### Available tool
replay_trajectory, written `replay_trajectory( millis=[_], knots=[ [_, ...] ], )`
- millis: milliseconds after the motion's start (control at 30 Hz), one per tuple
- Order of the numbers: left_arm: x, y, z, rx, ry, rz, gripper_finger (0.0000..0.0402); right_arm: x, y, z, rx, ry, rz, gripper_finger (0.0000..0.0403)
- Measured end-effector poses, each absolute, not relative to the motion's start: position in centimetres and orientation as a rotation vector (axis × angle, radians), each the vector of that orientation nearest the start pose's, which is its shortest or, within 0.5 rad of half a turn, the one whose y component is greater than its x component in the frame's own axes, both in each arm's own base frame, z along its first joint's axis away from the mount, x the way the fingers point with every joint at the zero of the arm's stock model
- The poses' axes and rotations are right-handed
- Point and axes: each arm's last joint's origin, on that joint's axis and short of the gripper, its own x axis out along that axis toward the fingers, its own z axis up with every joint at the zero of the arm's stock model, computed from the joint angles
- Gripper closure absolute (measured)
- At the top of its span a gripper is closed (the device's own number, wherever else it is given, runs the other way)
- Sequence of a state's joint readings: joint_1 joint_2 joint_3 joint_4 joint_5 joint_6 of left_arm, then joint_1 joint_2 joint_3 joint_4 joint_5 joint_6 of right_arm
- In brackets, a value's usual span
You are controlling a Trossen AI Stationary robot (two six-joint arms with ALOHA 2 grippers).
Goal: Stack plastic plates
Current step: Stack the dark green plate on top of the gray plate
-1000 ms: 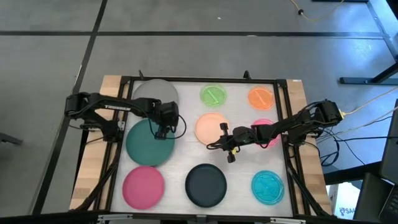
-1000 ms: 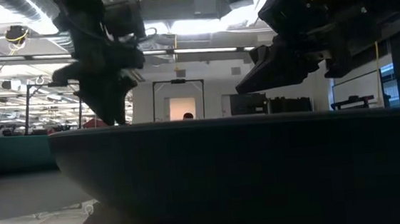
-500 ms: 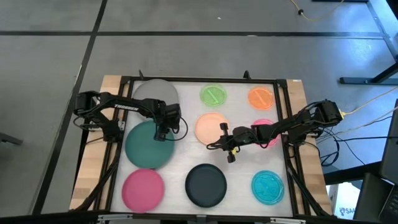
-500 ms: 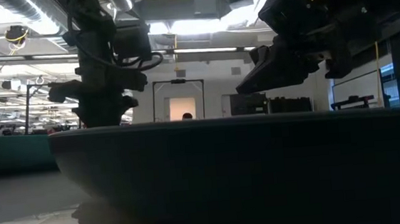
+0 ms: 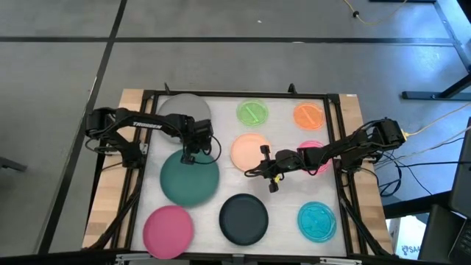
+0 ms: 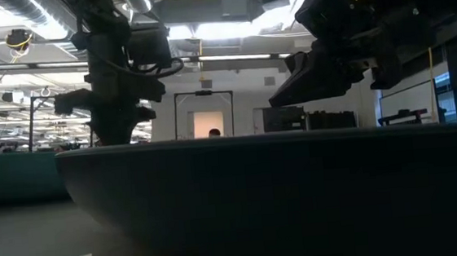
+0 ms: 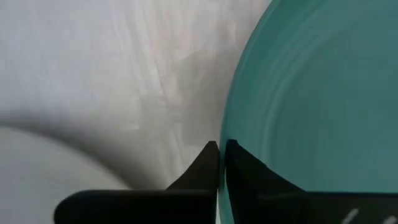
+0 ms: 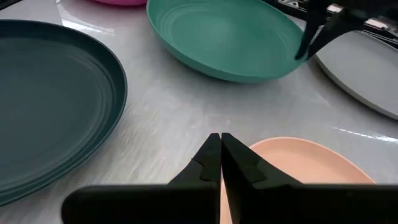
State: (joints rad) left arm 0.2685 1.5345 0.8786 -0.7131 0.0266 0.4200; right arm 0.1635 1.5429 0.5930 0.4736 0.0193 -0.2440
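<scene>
Left gripper (image 5: 189, 156) pinches far rim of dark teal plate (image 5: 190, 179), apparently tilted, between grey plate (image 5: 184, 110) and pink plate (image 5: 168, 229); right gripper (image 5: 266, 155) closed empty at peach plate (image 5: 249, 152)

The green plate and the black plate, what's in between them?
Only bare table top lies between the green plate and the black plate; the peach plate is off to the side, with the right gripper at its edge. The high view shows this.
</scene>
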Motion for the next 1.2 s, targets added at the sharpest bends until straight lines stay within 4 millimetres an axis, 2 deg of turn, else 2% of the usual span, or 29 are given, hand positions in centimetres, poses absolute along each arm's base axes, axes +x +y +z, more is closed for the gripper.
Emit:
replay_trajectory(
  millis=[100,300,433,667,833,967,1100,1200],
  knots=[
    [25.1,7.4,18.4,0.12,1.322,-0.031,0.0395,28.6,4.7,15.9,-0.283,0.456,0.199,0.0398],
    [24.2,9.0,22.9,0.091,1.203,0.149,0.0395,28.6,4.6,15.8,-0.284,0.458,0.195,0.0398],
    [22.5,10.4,25.8,0.104,1.148,0.353,0.0396,28.6,4.5,15.8,-0.293,0.463,0.157,0.0398],
    [18.3,12.9,28.9,0.056,1.07,0.749,0.0393,28.6,4.5,15.8,-0.297,0.466,0.132,0.0398],
    [15.2,14.8,30.2,-0.05,1.002,1.006,0.0392,28.6,4.5,15.8,-0.296,0.466,0.132,0.0398],
    [13.2,16.2,30.1,-0.1,1.035,1.154,0.0391,28.6,4.5,15.8,-0.296,0.466,0.132,0.0398],
    [12.0,17.6,29.7,-0.154,1.066,1.227,0.0391,28.6,4.5,15.9,-0.296,0.465,0.131,0.0398],
    [12.1,18.1,29.1,-0.176,1.1,1.201,0.0391,28.6,4.5,15.9,-0.296,0.465,0.132,0.0398]
  ],
)
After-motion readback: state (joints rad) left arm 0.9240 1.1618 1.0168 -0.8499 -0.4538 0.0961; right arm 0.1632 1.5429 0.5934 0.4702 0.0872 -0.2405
